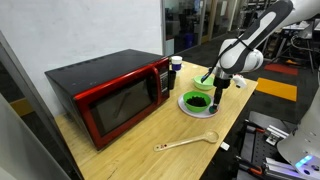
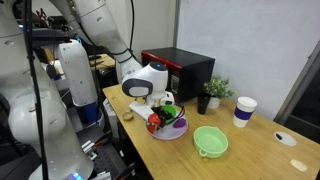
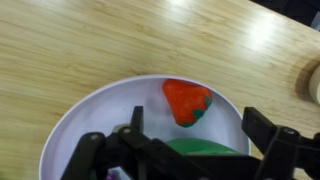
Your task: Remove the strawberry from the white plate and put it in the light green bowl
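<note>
A: Claw status?
B: Claw (image 3: 192, 118) spread wide, holding nothing, above the white plate (image 3: 95, 120).
A: Strawberry?
B: Strawberry (image 3: 185, 100) lies on that plate. Long axis is diagonal in the wrist view, leafy end lower right.
A: Counts?
B: One strawberry, one plate, one light green bowl (image 2: 210, 141) on the worktop (image 2: 262, 158), one darker green bowl (image 3: 200, 150) on the plate.

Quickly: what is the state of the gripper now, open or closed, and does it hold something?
Gripper: open, holding nothing; it hovers over the strawberry on the plate.
</note>
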Motion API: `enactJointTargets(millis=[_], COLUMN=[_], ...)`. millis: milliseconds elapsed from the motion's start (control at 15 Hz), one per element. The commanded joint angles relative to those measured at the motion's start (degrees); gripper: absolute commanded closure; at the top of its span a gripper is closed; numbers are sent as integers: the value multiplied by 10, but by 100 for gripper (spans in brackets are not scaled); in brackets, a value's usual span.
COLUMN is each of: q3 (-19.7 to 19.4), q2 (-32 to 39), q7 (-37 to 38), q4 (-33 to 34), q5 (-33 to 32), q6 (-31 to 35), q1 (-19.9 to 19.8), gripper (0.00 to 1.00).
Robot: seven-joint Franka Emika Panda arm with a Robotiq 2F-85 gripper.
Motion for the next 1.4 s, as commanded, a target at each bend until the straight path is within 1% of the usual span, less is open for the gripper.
enactJointTargets(millis=[0,400,467,600,667,733,800,867,1000,1200,1267,1333], q3=[13,32,28,29,29,29,29,29,28,27,27,27], q2=[21,48,53,60,62,65,68,69,70,64,64,62], q7=[-16,-17,-19,-20,-19,-19,-19,-20,-19,-21,-23,-22], q4=[0,0,0,0,0,0,0,0,0,2,2,3], q5=[38,67,72,79,81,85,87,90,93,99,102,100], q6=[21,41,47,55,57,61,63,65,63,60,62,61], q1=[6,3,11,12,13,14,15,16,16,18,19,19], gripper=[0,0,0,0,3,26,27,30,45,64,72,75])
